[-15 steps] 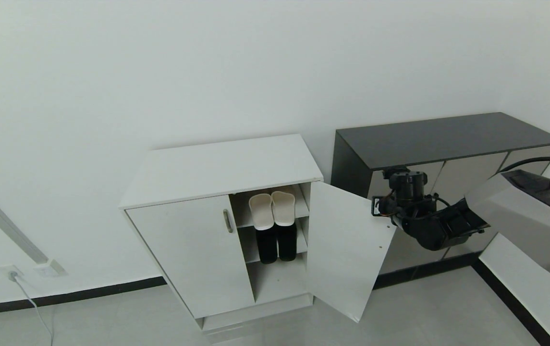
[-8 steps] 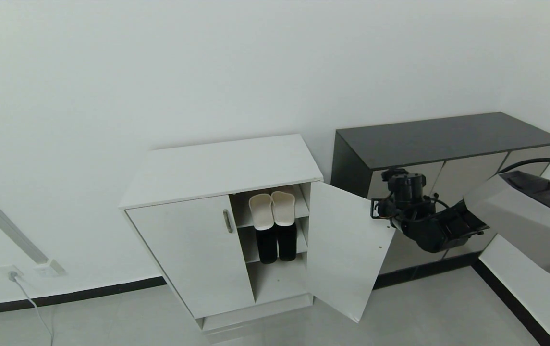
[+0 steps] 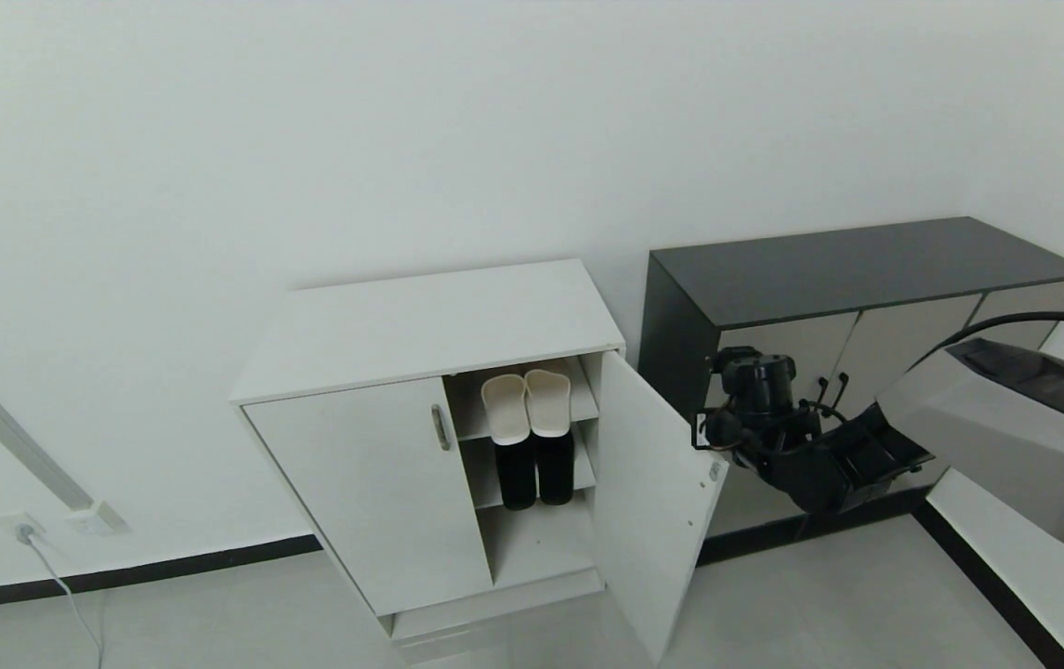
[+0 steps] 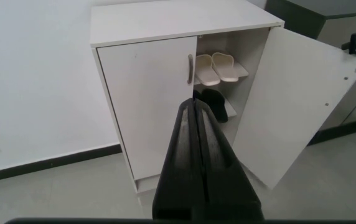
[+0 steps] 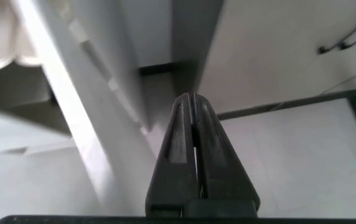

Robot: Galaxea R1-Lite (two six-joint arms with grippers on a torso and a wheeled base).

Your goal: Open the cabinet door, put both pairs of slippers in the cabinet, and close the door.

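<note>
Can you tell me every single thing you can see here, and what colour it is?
white wooden cabinet: one, white, against the wall.
closed left door: one, white, on the cabinet's left half.
silver handle: one, silver, on the closed door's inner edge.
open right door: one, white, swung out from the cabinet.
cream slippers: one pair, cream, on the upper shelf.
black slippers: one pair, black, on the shelf below.
dark-topped sideboard: one, black top with pale doors, right of the cabinet.
wall socket: one, white with a cable, low on the wall at far left.
left gripper: one, black, shut, out in front of the cabinet.
right gripper: one, black, shut, by the open door's outer edge.
</note>
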